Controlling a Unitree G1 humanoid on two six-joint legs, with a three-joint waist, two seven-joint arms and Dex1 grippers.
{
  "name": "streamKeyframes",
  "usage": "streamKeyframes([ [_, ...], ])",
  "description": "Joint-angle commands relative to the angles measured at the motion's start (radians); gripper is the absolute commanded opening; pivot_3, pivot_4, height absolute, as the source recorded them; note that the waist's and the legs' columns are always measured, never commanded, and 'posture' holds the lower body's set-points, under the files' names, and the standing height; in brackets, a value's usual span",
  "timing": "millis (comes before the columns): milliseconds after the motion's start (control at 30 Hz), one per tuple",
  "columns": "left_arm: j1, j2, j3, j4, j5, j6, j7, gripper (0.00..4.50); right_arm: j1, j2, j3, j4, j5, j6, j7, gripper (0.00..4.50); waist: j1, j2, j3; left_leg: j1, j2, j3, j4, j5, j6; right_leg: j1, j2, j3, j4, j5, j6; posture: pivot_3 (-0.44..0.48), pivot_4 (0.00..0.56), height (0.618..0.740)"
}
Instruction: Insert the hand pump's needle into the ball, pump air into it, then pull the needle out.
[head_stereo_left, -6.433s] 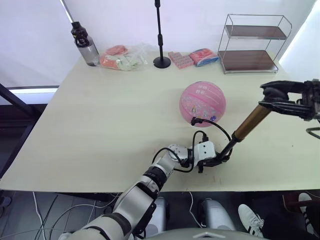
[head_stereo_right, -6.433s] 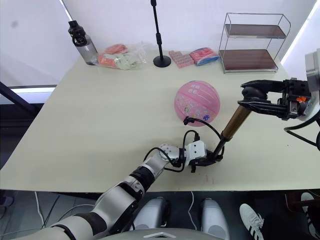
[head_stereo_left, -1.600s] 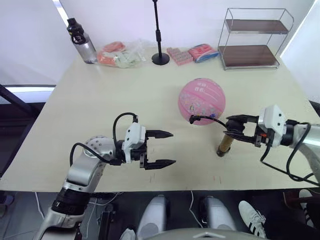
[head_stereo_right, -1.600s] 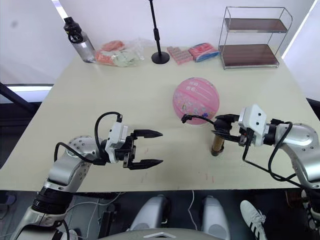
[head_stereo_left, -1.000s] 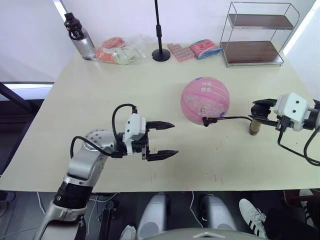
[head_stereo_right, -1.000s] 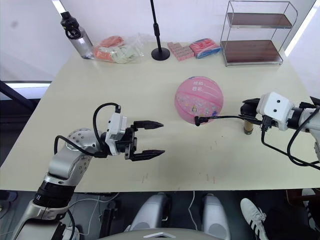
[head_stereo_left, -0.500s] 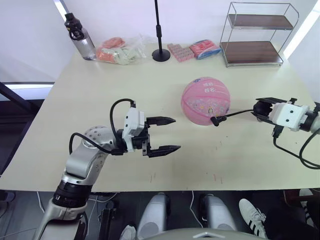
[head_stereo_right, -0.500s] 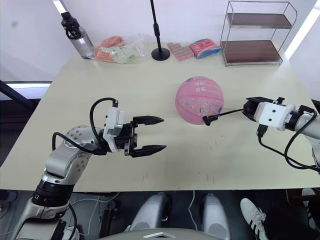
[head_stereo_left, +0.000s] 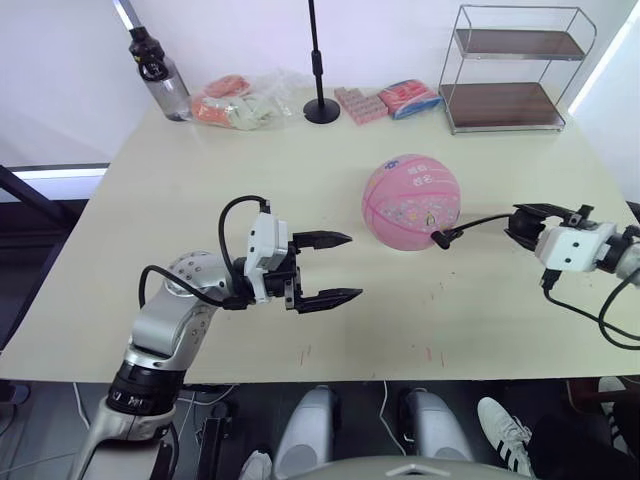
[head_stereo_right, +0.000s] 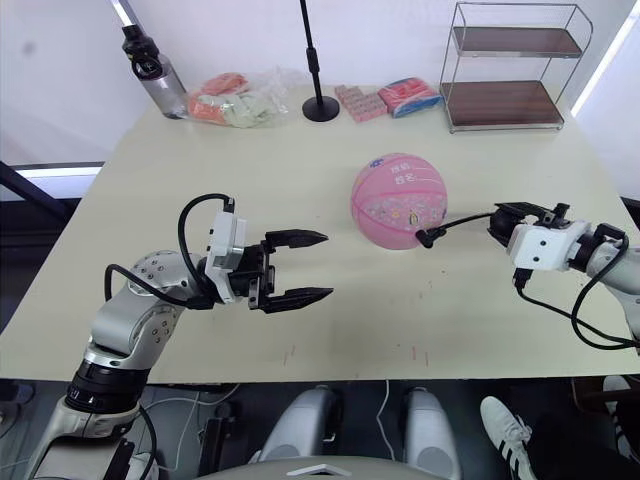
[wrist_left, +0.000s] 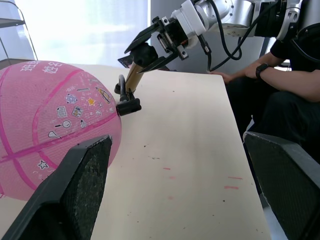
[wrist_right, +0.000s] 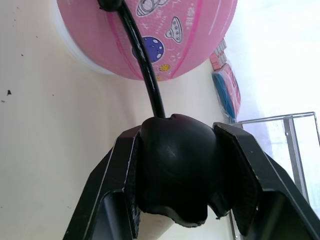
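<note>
The pink ball (head_stereo_left: 412, 200) rests on the table, right of centre. The hand pump's black end cap (wrist_right: 177, 160) sits between my right gripper's (head_stereo_left: 520, 222) fingers, which are shut on it. Its bronze body (wrist_left: 132, 75) slants down from that grip. The thin black hose (head_stereo_left: 478, 222) runs from the pump's lower end to the small black fitting (head_stereo_left: 440, 240), which lies against the ball's near right side. The needle's pin is hidden there. My left gripper (head_stereo_left: 352, 266) hovers wide open and holding nothing, to the left of the ball and apart from it.
Along the far edge stand a water bottle (head_stereo_left: 155, 75), a bag of snacks (head_stereo_left: 240, 100), a black stand pole (head_stereo_left: 320, 70), pink packets (head_stereo_left: 385, 100) and a wire shelf (head_stereo_left: 510, 70). A person (wrist_left: 285, 95) sits at the table's right side.
My right gripper has drawn the pump a little further right and the hose has stretched towards the ball. The ball has turned slightly. My left gripper has opened wide and moved up and to the left.
</note>
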Motion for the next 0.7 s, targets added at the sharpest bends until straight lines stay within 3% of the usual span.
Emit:
streamKeyframes([
  [33, -0.003, -0.007, 0.017, -0.035, -0.012, -0.014, 0.005, 4.50, 0.003, -0.023, 0.000, 0.008, -0.044, -0.070, -0.044, 1.65, 0.000, 0.000, 0.000, 0.000, 0.000, 0.000, 0.000, 0.000, 0.000, 0.000, 0.000, 0.000, 0.000, 0.000, 0.000, 0.000, 0.150, 0.740],
  [167, -0.004, -0.009, 0.018, -0.028, -0.007, -0.022, 0.002, 4.50, 0.043, -0.027, 0.022, -0.019, -0.017, -0.041, -0.002, 1.65, -0.001, 0.000, 0.000, 0.002, 0.000, 0.003, 0.000, 0.000, 0.000, 0.000, 0.000, 0.003, 0.001, 0.001, 0.001, 0.000, 0.150, 0.740],
  [267, -0.007, -0.014, 0.015, -0.024, -0.004, -0.027, 0.002, 4.50, 0.076, -0.022, 0.030, -0.045, -0.001, 0.000, 0.017, 2.77, -0.001, 0.000, 0.000, 0.003, 0.000, 0.004, 0.001, 0.000, 0.000, 0.001, 0.000, 0.004, 0.002, 0.001, 0.001, 0.000, 0.150, 0.740],
  [300, -0.008, -0.015, 0.015, -0.023, -0.004, -0.027, 0.002, 4.50, 0.086, -0.021, 0.027, -0.052, 0.004, 0.009, 0.017, 3.38, -0.001, 0.000, 0.000, 0.008, 0.000, 0.009, 0.001, -0.001, 0.002, 0.003, 0.000, 0.008, 0.004, 0.001, 0.001, 0.000, 0.150, 0.740],
  [367, -0.010, -0.019, 0.015, -0.019, -0.002, -0.030, 0.001, 4.50, 0.111, -0.020, 0.015, -0.071, 0.008, 0.007, 0.003, 3.69, -0.001, -0.001, 0.000, 0.010, 0.000, 0.011, 0.000, -0.002, 0.003, 0.004, 0.000, 0.011, 0.005, 0.001, 0.001, 0.000, 0.150, 0.740],
  [400, -0.013, -0.022, 0.015, -0.015, 0.000, -0.031, 0.001, 4.50, 0.133, -0.017, 0.006, -0.088, 0.027, 0.017, 0.005, 4.24, -0.001, -0.001, 0.000, 0.012, 0.000, 0.012, 0.000, -0.003, 0.005, 0.004, 0.000, 0.012, 0.006, 0.001, 0.001, 0.000, 0.150, 0.740],
  [433, -0.019, -0.027, 0.014, -0.009, 0.004, -0.034, 0.004, 4.50, 0.162, -0.008, -0.008, -0.112, 0.060, 0.025, 0.004, 4.46, -0.001, -0.001, 0.000, 0.013, 0.000, 0.013, 0.000, -0.003, 0.005, 0.005, 0.001, 0.012, 0.007, 0.001, 0.001, 0.000, 0.150, 0.740],
  [700, -0.108, -0.096, -0.004, 0.062, 0.073, -0.059, 0.080, 4.50, 0.341, 0.085, -0.123, -0.271, 0.408, 0.203, 0.039, 4.46, -0.002, -0.001, 0.000, 0.017, 0.001, 0.014, 0.003, -0.003, 0.005, 0.005, 0.002, 0.015, 0.014, 0.001, 0.001, 0.000, 0.150, 0.740],
])
